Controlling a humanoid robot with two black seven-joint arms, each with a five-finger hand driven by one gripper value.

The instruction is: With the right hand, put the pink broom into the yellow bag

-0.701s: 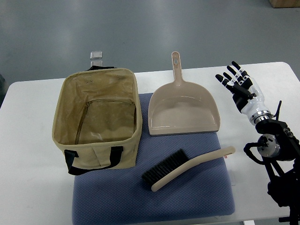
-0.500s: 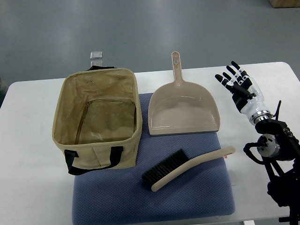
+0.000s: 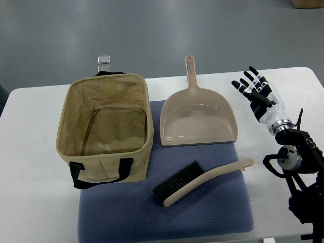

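**Broom waits on the mat, our right hand not yet on it**

White and smooth, the surface (image 3: 35,152) carries a blue textured mat (image 3: 126,217), and grey floor lies beyond its far edge. We see the pink broom (image 3: 202,181) lying flat on the mat's near part, black bristles toward the left, its long curved plastic handle running out toward the right edge of the mat. That handle end is nearest our right hand (image 3: 259,93), which we judge makes it the natural place to grasp.

Our right hand hovers above the surface's right side, well apart from the broom, fingers spread and holding nothing. Our left arm is out of view.

Left of the broom stands the yellow bag (image 3: 106,124), a soft fabric box with black straps, its mouth wide open and its inside empty, ready for something dropped in from above. Between bag and hand rests a pink dustpan (image 3: 197,119), rigid, smooth, handle pointing away from us.
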